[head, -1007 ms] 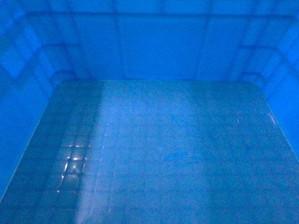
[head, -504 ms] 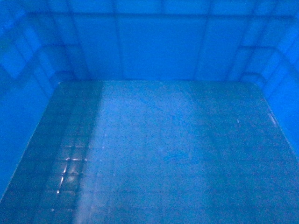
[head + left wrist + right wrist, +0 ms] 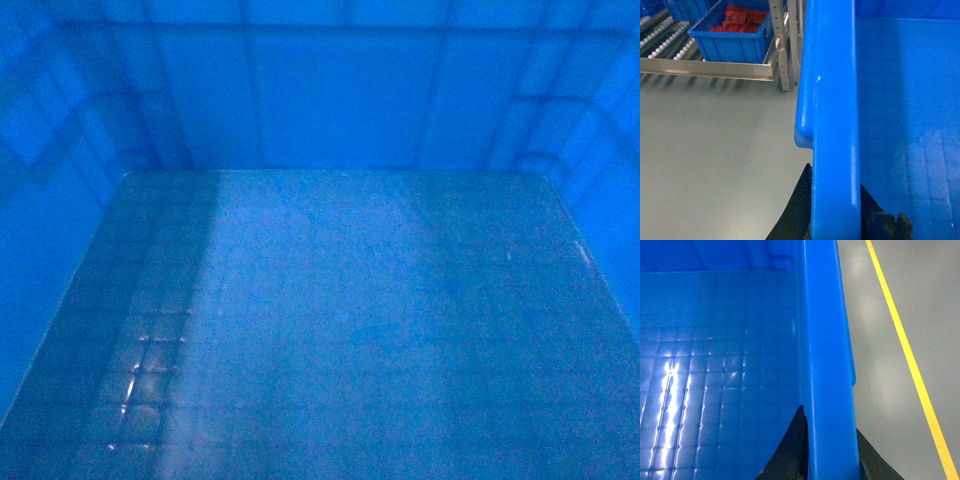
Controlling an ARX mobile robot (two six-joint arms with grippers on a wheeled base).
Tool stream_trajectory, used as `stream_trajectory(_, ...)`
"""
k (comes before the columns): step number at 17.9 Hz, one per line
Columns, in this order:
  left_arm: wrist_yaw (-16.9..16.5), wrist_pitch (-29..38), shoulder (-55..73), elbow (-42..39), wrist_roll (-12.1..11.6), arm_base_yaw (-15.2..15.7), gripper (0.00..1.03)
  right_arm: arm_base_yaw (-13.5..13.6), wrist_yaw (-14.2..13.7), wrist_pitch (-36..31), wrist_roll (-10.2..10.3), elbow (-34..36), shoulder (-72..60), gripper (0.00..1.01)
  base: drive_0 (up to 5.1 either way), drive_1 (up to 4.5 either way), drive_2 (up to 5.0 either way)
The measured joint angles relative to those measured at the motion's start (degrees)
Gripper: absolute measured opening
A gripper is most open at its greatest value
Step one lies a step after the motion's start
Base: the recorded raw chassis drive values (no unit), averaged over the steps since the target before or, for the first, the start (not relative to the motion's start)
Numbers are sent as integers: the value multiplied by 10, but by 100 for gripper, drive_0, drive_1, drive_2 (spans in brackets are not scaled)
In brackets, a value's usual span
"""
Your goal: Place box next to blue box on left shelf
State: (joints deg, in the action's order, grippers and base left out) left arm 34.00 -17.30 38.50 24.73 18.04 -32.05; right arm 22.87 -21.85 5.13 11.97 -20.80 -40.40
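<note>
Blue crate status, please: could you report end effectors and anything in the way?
Left end effector and right end effector clamped on crate rims. Crate empty. Shelf ahead-left, bin aboard; floor between open.

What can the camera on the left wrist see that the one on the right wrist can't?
Only the left wrist view shows a shelf with rollers, holding a smaller blue bin of red items. Only the right wrist view shows a yellow floor line. Both show grey floor and an end effector, left and right, clamped on the big blue box's rim.

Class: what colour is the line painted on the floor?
Yellow line, clearest in the right wrist view.
</note>
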Motion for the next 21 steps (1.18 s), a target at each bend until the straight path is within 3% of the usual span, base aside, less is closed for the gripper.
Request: stream_trajectory(21,-1,2,3,0,0,0,9,0,0,0,0,0,-2,10,-4,417,-425)
